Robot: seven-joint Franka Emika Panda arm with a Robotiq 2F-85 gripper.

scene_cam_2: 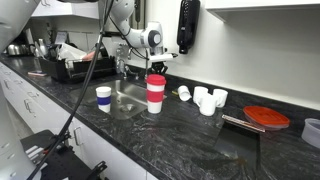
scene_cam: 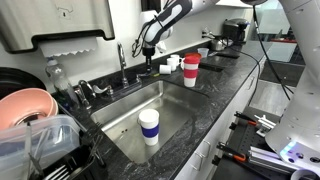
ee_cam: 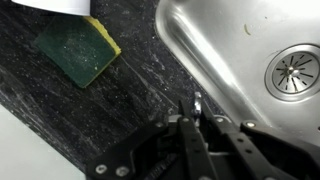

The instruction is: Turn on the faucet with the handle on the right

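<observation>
One pink bowl [scene_cam: 24, 106] sits well to the left of the pincer [scene_cam: 148, 64] in an exterior view, with a clear bottle [scene_cam: 55, 74] behind it. Closer in, the faucet [scene_cam: 122, 58] rises thin and arched at the back rim of the sink [scene_cam: 118, 112], just left of the pincer; its handle is too small to tell apart. The pincer hangs from the arm [scene_cam: 168, 16], low over the counter [scene_cam: 215, 95] behind the sink. The wrist view shows its fingers [ee_cam: 186, 118] drawn together with a small, thin thing seen between them. Below and in front of the pincer, a white cup with a blue band [scene_cam: 149, 126] stands in the sink. To the pincer's right stand white mugs [scene_cam: 171, 63] and a red cup [scene_cam: 191, 70]. A green sponge [ee_cam: 78, 50] lies up and left of the fingertips in the wrist view.
</observation>
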